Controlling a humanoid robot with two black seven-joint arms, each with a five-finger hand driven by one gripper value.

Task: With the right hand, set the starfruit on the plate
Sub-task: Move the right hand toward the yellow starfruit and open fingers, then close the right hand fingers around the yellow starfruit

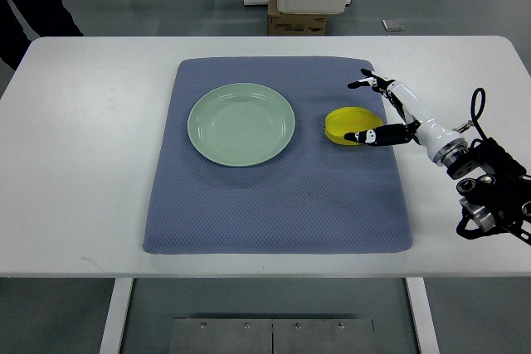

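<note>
The white desk (pixel 75 205) has a smooth, matte top with rounded corners, and most of its middle is covered by a blue-grey cloth mat (pixel 274 205) with a fine dimpled weave and soft, slightly uneven edges. On the mat's far left portion sits a round, pale green plate (pixel 241 124), glossy, shallow, with a raised rim. The starfruit (pixel 347 124) lies on the mat just to the right of the plate, apart from it, toward the desk's right edge; it looks like a smooth, bright yellow oval lump. The right hand (pixel 377 109) comes in from the desk's right edge on a white, jointed forearm with black cabling behind the wrist. Its black-tipped fingers (pixel 365 136) are spread, one reaching past the far side of the fruit and another over its near right side, not yet closed around it.
</note>
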